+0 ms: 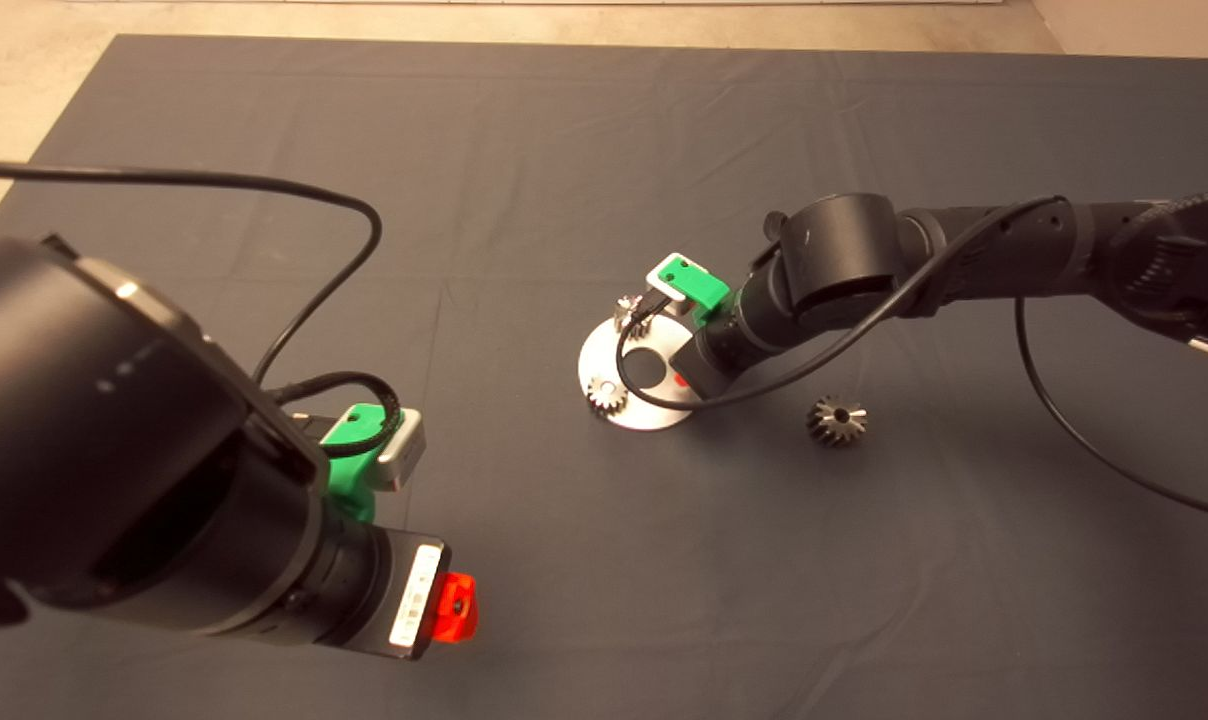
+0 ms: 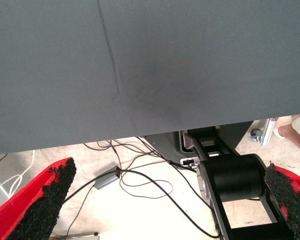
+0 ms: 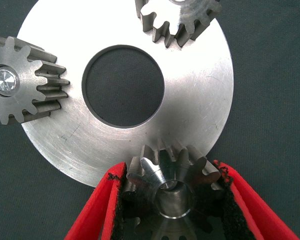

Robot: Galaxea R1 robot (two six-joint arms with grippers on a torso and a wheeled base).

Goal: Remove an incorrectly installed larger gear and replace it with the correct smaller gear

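Right end effector (image 3: 172, 200) clamps small gear (image 3: 174, 182) at plate (image 3: 200, 120) rim; large gear (image 1: 836, 419) on mat. Risk: teeth misalign, gear tilts, jams on peg. Left end effector (image 2: 165, 200) open, idle.

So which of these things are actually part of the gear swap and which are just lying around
Part of the job:
- smaller gear, held in the right gripper at the round plate
- larger gear, off the plate on the mat

Just there:
- two other pinions on the plate
- left gripper, idle
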